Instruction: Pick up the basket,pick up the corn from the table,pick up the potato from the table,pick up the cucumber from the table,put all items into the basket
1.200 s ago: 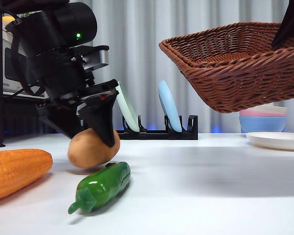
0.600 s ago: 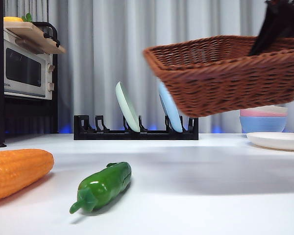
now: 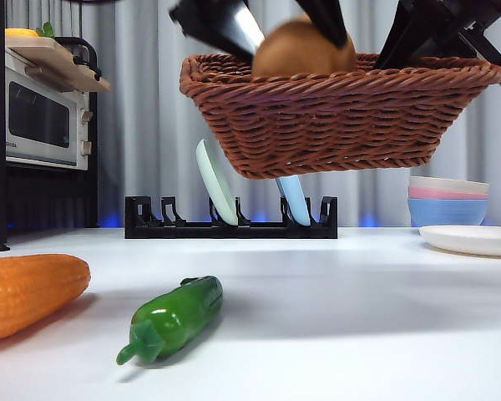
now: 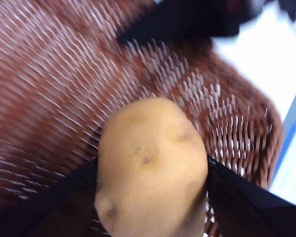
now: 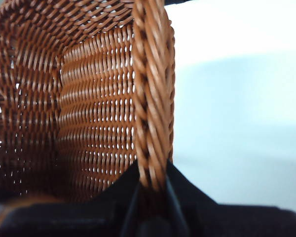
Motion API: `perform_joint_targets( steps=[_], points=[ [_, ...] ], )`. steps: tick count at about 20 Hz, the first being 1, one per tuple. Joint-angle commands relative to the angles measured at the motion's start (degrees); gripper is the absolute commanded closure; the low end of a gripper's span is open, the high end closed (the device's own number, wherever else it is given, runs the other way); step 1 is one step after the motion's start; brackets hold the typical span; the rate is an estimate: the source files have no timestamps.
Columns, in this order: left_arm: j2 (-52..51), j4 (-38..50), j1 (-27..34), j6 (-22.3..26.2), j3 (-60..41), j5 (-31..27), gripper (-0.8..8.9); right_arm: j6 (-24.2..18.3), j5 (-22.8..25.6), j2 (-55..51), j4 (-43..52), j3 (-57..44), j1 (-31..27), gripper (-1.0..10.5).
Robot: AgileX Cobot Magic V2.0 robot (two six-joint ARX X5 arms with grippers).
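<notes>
Both grippers were aloft — left gripper (image 4: 153,173) clamped the tan potato (image 4: 152,165) over the basket (image 3: 342,117), right gripper (image 5: 152,180) pinched its braided rim.

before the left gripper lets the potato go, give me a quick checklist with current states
1. Potato clamped between the left gripper jaws: ok.
2. Potato above the basket opening, not outside the rim: ok.
3. Right gripper shut on the basket rim: ok.
4. Basket held off the table: ok.
5. Corn and cucumber in the basket: not ok, both on the table.
6. Drop height to basket floor: cannot tell.
</notes>
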Motion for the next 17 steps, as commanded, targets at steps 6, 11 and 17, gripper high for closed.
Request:
perform_joint_targets(
  steps=[6, 11, 17],
  points=[
    [0.85, 0.15, -1.88, 1.31, -0.46, -1.51, 3.77, 1.66, -0.52, 0.11, 0.26, -0.02, 0.11, 9.6],
    [0.85, 0.02, -1.88, 1.07, -0.46, -1.57, 2.75, 1.66, -0.52, 0.11, -0.55, -0.02, 0.11, 9.6],
    [-8.02, -0.37, -1.88, -0.48, -0.46, -1.62, 2.75, 2.03, -0.5, 0.11, -1.38, -0.02, 0.09, 9.6]
  ],
)
